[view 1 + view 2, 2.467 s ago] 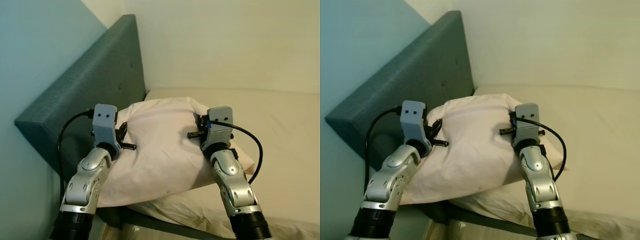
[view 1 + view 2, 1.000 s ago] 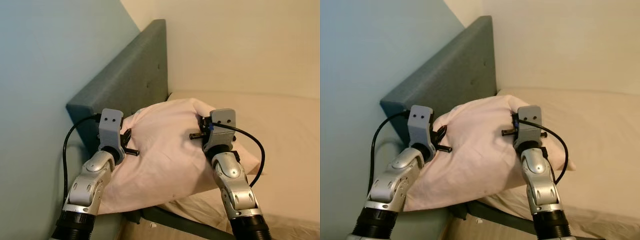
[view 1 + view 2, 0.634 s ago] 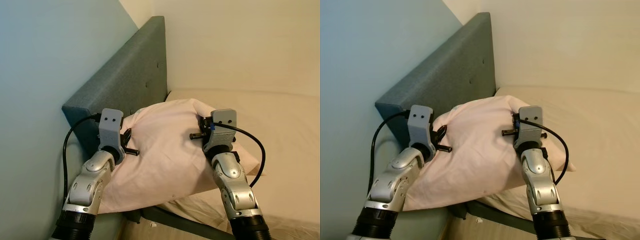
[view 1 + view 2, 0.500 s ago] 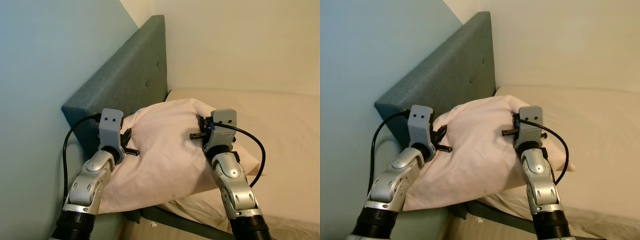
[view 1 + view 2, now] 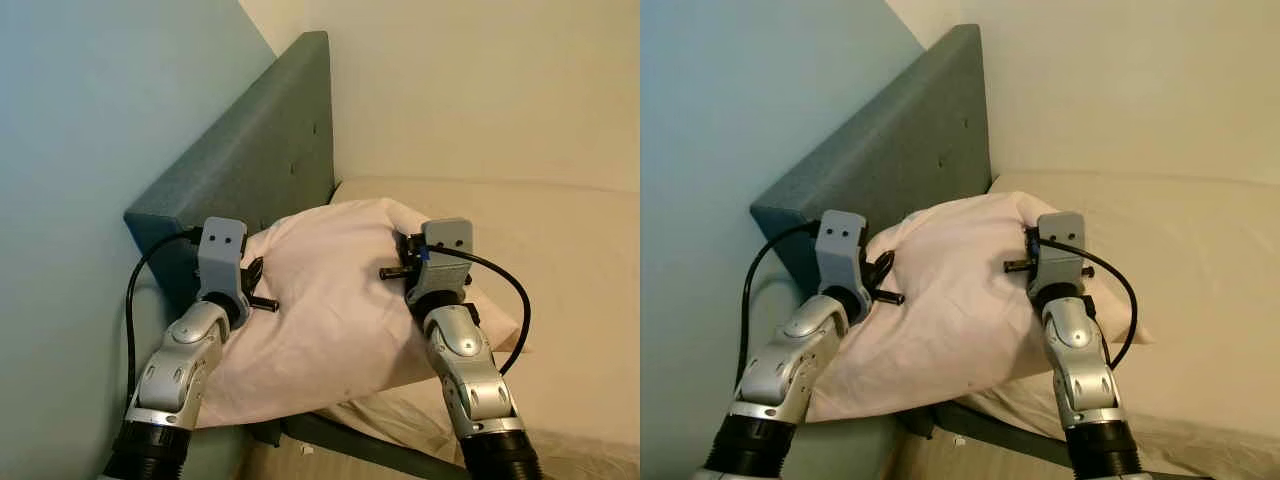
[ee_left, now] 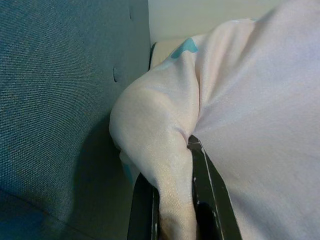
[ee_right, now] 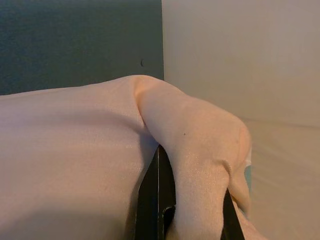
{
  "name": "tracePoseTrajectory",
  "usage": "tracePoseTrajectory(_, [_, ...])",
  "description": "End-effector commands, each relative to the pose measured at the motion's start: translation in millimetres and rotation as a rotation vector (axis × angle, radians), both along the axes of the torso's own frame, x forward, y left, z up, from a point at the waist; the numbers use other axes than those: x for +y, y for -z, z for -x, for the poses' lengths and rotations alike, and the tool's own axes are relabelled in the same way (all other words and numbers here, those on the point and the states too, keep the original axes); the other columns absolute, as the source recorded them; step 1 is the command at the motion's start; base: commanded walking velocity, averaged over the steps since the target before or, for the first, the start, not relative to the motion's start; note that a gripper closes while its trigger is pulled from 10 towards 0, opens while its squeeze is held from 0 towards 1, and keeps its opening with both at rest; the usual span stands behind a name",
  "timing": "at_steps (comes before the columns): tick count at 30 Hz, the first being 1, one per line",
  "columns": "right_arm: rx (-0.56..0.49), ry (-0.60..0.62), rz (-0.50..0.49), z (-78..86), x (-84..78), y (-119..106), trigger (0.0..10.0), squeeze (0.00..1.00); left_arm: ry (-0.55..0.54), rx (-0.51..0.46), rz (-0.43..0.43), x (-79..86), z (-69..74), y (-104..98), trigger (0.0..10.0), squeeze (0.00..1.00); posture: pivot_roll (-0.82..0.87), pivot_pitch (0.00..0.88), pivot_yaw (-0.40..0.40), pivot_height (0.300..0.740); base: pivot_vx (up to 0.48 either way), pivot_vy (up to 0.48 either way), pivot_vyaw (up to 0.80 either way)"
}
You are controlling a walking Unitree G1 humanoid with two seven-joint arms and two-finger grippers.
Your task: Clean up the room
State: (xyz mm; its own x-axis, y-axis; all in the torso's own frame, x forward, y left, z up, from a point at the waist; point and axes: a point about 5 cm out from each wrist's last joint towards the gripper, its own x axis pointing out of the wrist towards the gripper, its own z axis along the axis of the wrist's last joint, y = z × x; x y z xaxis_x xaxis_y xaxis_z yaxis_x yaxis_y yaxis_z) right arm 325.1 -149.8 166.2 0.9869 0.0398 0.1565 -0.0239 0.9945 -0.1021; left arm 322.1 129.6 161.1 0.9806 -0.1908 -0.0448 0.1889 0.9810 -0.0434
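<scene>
Pillow (image 5: pixel 340 290) spans both claws, long axis left-right: left claw (image 6: pixel 172 210) and right claw (image 7: pixel 187 210) each pinch an end. Headboard (image 5: pixel 250 160) dead ahead-left, near.

The big pink pillow (image 5: pixel 335 300) blocks the way ahead of both arms. The teal headboard (image 5: pixel 250 165) stands close on the left, touching the pillow. To the right, the bed (image 5: pixel 560 260) lies open, with the wall (image 5: pixel 480 80) behind it.
</scene>
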Motion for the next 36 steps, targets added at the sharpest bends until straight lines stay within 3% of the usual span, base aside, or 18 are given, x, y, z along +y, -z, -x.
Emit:
tracePoseTrajectory(1, [-0.016, 0.033, -0.019, -1.9, -4.7, -4.4, 10.0, 0.0, -0.076, -0.019, -0.027, 17.9, -0.9, -4.9, 10.0, 0.0, -0.09, 0.071, 0.074, 0.74, 0.0, 0.0, 0.0])
tracePoseTrajectory(17, [-0.006, 0.033, -0.013, -2.0, -4.7, -3.6, 10.0, 0.0, -0.1, 0.024, 0.007, 18.6, -2.2, -4.3, 10.0, 0.0, -0.09, 0.067, 0.076, 0.74, 0.0, -0.447, 0.0])
tracePoseTrajectory(24, [-0.005, 0.029, -0.012, -1.5, -4.4, -3.1, 10.0, 0.0, -0.087, 0.075, 0.054, 17.6, -1.1, -0.4, 10.0, 0.0, -0.09, 0.062, 0.077, 0.74, 0.0, 0.274, 0.0])
tracePoseTrajectory(36, [-0.002, 0.028, -0.013, -1.7, -4.5, -2.3, 10.0, 0.0, -0.1, 0.055, 0.01, 19.7, -3.2, -2.4, 10.0, 0.0, -0.09, 0.052, 0.079, 0.74, 0.0, 0.04, 0.0])
